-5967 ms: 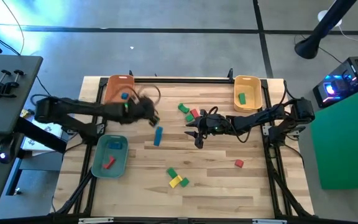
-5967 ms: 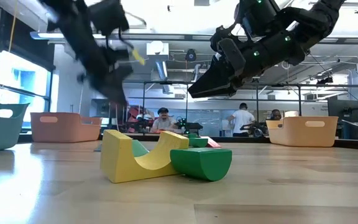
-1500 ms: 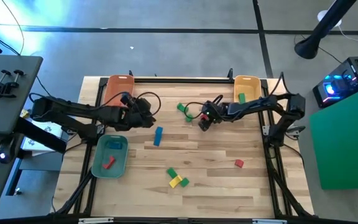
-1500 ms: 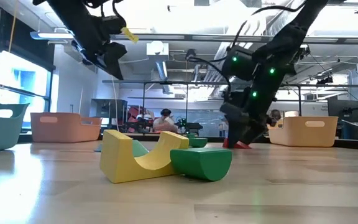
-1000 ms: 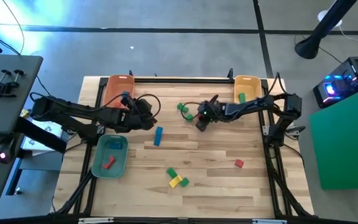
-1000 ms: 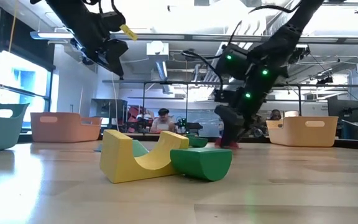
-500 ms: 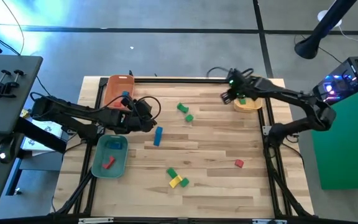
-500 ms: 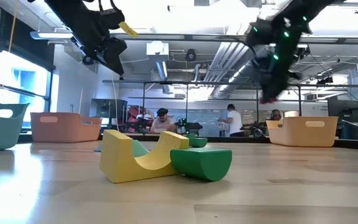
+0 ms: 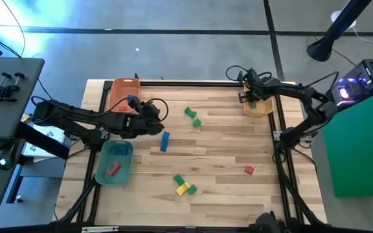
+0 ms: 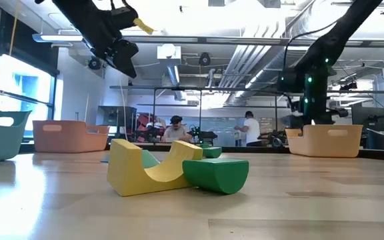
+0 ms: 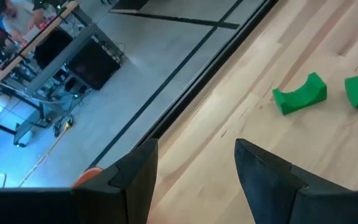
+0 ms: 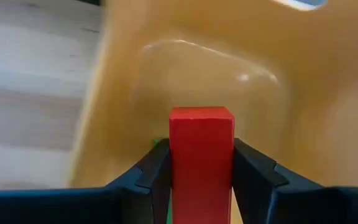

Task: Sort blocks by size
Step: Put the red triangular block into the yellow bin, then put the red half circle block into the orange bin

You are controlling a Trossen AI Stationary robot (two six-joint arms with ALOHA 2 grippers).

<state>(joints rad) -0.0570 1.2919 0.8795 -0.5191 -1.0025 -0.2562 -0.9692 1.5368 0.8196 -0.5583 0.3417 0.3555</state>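
My right gripper (image 9: 245, 97) is shut on a red block (image 12: 201, 146) and hangs over the near-left part of the yellow tray (image 9: 266, 86) at the table's far right. A green block (image 9: 252, 103) lies in that tray. My left gripper (image 9: 155, 120) is open and empty, raised near the orange tray (image 9: 118, 87); it also shows in the left wrist view (image 11: 194, 168). Two green blocks (image 9: 193, 116) and a blue block (image 9: 165, 140) lie on the table between the arms. A yellow arch block (image 10: 149, 167) and green blocks (image 10: 215, 175) lie near the front. My right gripper pinches the red block's two opposite side faces (image 12: 174, 165) between its two fingers (image 12: 156, 171). The block stands out past the fingertips, lifted clear above the yellow tray's floor. How the fingers point does not show plainly.
A teal tray (image 9: 102, 171) at the left holds a red block (image 9: 113, 169) and a blue one. The orange tray holds a blue block (image 9: 130, 100). A red block (image 9: 248, 169) lies at the right. People show in the room beyond the table (image 10: 249, 130).
My right gripper has risen from the table's middle with the red block and swung toward the far right, ending over the yellow tray. The red block has been lifted clear of the table. My left gripper has risen.
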